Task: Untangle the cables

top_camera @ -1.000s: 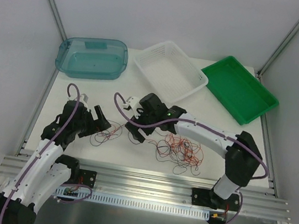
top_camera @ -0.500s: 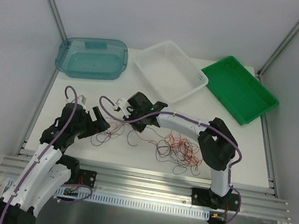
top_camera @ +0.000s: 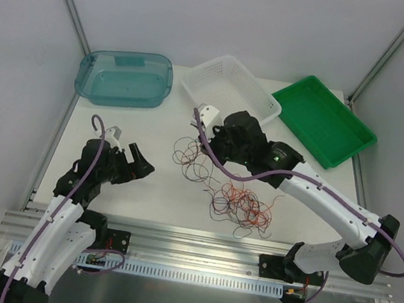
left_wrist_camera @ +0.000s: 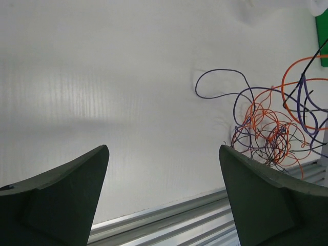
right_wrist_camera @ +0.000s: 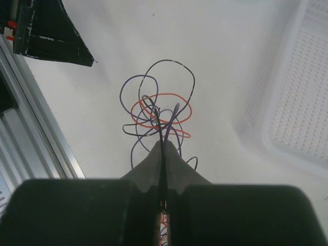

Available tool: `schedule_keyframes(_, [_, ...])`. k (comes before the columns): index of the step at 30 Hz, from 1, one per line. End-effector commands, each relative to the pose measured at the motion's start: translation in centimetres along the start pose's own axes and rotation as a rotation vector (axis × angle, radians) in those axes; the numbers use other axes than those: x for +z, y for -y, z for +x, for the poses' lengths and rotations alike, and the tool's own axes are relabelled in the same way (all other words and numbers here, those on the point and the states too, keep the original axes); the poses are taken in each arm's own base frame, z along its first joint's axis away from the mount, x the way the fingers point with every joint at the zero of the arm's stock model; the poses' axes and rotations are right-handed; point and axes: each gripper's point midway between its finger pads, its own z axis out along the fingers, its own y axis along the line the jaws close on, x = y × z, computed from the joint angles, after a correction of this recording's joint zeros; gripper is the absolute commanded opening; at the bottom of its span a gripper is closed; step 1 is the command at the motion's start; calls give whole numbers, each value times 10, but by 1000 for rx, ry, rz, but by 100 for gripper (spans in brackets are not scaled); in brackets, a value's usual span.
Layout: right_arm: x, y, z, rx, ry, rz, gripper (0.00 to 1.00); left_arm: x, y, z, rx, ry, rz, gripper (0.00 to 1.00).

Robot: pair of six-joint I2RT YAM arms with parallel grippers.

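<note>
The cables are thin red, purple and black wires. A dense tangle (top_camera: 245,204) lies on the white table right of centre, also seen in the left wrist view (left_wrist_camera: 271,128). My right gripper (top_camera: 216,147) is raised over the table's middle and shut on a few dark strands (right_wrist_camera: 165,146). Loose loops (top_camera: 191,161) hang from it, showing purple, black and red (right_wrist_camera: 156,110) below the fingertips. My left gripper (top_camera: 137,162) is open at the left, low over bare table, with nothing between its fingers (left_wrist_camera: 164,149). The nearest purple loop (left_wrist_camera: 218,84) lies well beyond its right finger.
At the back stand a teal tub (top_camera: 124,78), a white mesh basket (top_camera: 230,97) and a green tray (top_camera: 324,121). The basket's rim (right_wrist_camera: 302,102) is close to the right gripper. An aluminium rail (top_camera: 189,244) runs along the near edge.
My right gripper has shut on strands near the left gripper and carried them up, pulling the small bundle away. The left arm has barely moved.
</note>
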Motion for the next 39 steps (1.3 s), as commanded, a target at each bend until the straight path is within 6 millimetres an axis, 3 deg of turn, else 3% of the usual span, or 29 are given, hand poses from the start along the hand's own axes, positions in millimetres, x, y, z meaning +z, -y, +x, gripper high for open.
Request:
schedule_keyframes(1, [1, -6, 28, 57, -80, -7, 1, 15, 19, 9, 27, -54, 148, 90])
schedule_keyframes(6, [-10, -4, 22, 94, -48, 14, 1, 22, 59, 4, 53, -21, 367, 90])
schedule_keyframes(9, [-17, -5, 15, 133, -23, 22, 1, 24, 78, 13, 150, 15, 454, 90])
schedule_keyframes(17, [-39, -6, -8, 238, 71, 27, 1, 36, 90, 28, 228, 131, 550, 87])
schedule_keyframes(22, [-46, -10, -16, 278, 112, 7, 1, 44, 91, 35, 234, 108, 549, 83])
schedule_keyframes(31, [-49, -13, -21, 318, 157, -7, 1, 48, 122, 54, 247, 35, 632, 72])
schedule_keyframes(34, [-50, -14, -25, 326, 177, -13, 1, 56, 125, 58, 244, 21, 606, 62])
schedule_keyframes(37, [-54, -8, -20, 332, 175, 26, 1, 58, 127, 53, 226, 46, 584, 18])
schedule_keyframes(38, [-52, -1, -7, 335, 142, 75, 1, 58, 126, 49, 217, 64, 576, 0])
schedule_keyframes(39, [-60, 6, -4, 340, 151, 111, 1, 56, 122, 45, 210, 77, 549, 0])
